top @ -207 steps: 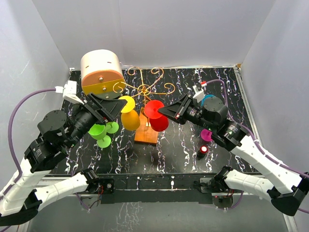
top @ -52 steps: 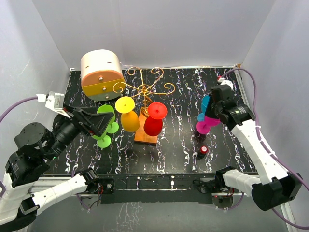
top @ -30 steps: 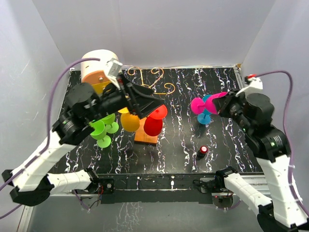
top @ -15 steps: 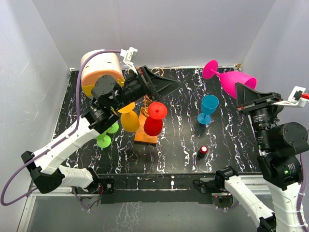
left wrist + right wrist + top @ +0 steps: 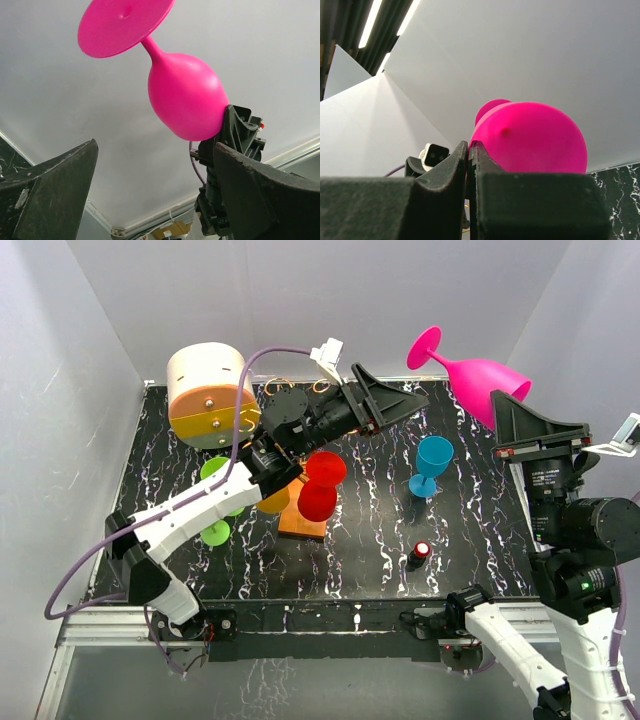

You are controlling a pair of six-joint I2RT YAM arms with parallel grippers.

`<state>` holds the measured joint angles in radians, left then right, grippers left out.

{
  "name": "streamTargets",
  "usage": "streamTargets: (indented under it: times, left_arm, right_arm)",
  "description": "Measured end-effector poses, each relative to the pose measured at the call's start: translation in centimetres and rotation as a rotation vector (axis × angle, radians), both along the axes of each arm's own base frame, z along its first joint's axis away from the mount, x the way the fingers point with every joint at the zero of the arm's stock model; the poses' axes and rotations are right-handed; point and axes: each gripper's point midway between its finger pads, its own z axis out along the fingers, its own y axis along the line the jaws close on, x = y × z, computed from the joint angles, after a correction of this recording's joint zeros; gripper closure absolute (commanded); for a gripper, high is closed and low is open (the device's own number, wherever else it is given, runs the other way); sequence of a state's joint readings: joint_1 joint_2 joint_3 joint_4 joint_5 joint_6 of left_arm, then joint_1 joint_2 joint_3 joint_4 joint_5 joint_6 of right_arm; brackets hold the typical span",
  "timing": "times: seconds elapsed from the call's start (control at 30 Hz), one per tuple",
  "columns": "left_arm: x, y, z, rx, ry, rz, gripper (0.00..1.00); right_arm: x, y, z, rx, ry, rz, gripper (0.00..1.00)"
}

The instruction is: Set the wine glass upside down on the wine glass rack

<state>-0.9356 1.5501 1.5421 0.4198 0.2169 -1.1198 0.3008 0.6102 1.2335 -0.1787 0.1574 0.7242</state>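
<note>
The pink wine glass [image 5: 470,372] is held high in the air at the back right, tilted with its foot [image 5: 425,345] pointing up and left. My right gripper [image 5: 498,408] is shut on the bowl's rim, and its wrist view shows the jaws pinching the pink wall [image 5: 535,135]. My left gripper [image 5: 400,403] is raised over the rack and stands open, facing the glass [image 5: 185,97] from a short way off with nothing between its fingers [image 5: 55,180]. The wine glass rack [image 5: 300,523] shows its orange base; my left arm hides most of its gold wire.
Red [image 5: 320,492], yellow [image 5: 270,502] and green [image 5: 215,530] glasses hang or stand around the rack. A blue glass [image 5: 432,462] stands upright right of centre. A small red-topped thing [image 5: 420,552] sits nearer the front. The cream-and-orange drum box [image 5: 208,395] is at the back left.
My right arm picked the pink glass up from the table and raised it high at the right. My left arm swung up and rightward over the rack toward it, staying open.
</note>
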Motion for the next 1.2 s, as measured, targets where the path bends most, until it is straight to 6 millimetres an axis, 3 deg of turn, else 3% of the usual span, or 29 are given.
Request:
streamTargets:
  times: [0.33, 0.77, 0.93, 1.2]
  left_arm:
    - [0.4, -0.5, 2.0, -0.094, 0.016, 0.019, 0.05]
    - [1.6, -0.5, 4.8, -0.221, 0.013, 0.054, 0.30]
    - [2.4, -1.4, 4.6, -0.223, 0.013, 0.062, 0.38]
    - [2.5, -1.1, 5.7, -0.237, -0.020, 0.081, 0.43]
  right_arm:
    - [0.7, 1.2, -0.9, 0.015, 0.000, 0.062, 1.00]
    - [0.5, 2.5, -1.2, 0.045, -0.011, 0.145, 1.00]
    - [0.4, 2.6, -1.2, 0.063, -0.010, 0.158, 1.00]
    - [-0.3, 3.2, -0.8, 0.070, -0.029, 0.206, 1.00]
